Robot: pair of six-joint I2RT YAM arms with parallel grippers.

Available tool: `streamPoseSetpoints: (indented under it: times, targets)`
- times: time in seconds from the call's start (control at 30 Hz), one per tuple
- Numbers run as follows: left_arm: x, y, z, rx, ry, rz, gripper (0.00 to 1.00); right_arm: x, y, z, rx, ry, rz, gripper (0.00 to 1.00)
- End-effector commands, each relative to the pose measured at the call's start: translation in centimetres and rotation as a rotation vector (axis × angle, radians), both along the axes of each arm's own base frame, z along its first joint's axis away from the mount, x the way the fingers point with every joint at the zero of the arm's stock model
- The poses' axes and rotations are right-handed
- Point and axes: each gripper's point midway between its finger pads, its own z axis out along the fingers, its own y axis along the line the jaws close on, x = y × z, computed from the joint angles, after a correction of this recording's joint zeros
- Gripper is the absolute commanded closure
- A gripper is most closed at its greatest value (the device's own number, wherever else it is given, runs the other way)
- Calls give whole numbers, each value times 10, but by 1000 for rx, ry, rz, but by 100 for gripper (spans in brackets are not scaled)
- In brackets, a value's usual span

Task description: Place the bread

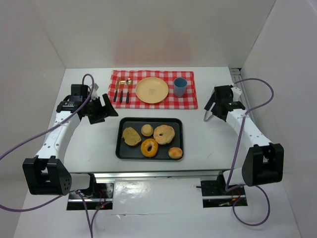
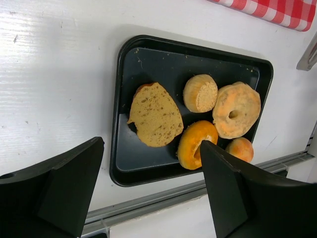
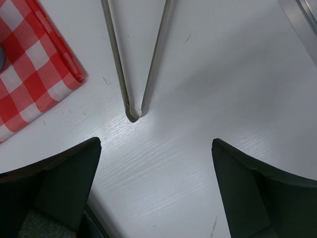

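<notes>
R gripper (image 3: 156, 144): fingers apart, empty, hovering over hinge end of tongs (image 3: 115, 49) lying on table (image 3: 223, 74), just at 3 o'clock of checked mat (image 3: 29, 59). L gripper (image 1: 101, 110): also apart, empty, camera tipped twd tray (image 2: 148, 59) at its 4 o'clock. Bread slice (image 2: 156, 114) sits on tray w/ other rolls; plate (image 1: 152, 90) at tray's 12, nothing on it. I judge step = pre-grasp. Next calls for R descent onto tongs, then squeeze. Both arms reach fwd, angled inward.
</notes>
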Motion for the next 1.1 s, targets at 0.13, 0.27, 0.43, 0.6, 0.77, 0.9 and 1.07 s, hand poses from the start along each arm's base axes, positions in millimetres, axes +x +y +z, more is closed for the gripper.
streamPoseSetpoints:
  times: [0.13, 0.27, 0.43, 0.6, 0.77, 0.9, 1.07]
  targets:
    - [13, 0, 18, 12, -67, -20, 8, -6, -2, 5, 24, -46, -11, 0]
    - [13, 0, 18, 7, -64, -13, 7, -7, -6, 9, 9, -58, -25, 0]
    - [15, -3, 16, 7, -64, -22, 7, -7, -5, 3, 11, -38, 9, 0]
    - [15, -5, 16, 5, -57, -9, 7, 9, 8, -6, 35, -82, 106, 0]
    - [17, -5, 10, 5, -35, -9, 7, 24, 7, -22, 26, -49, 123, 0]
    - [18, -8, 10, 4, -34, -18, 7, 37, 5, -34, 26, -55, 114, 0]
    - [20, -7, 3, 12, -15, -13, 7, 58, -2, -61, -10, 2, 83, 0]
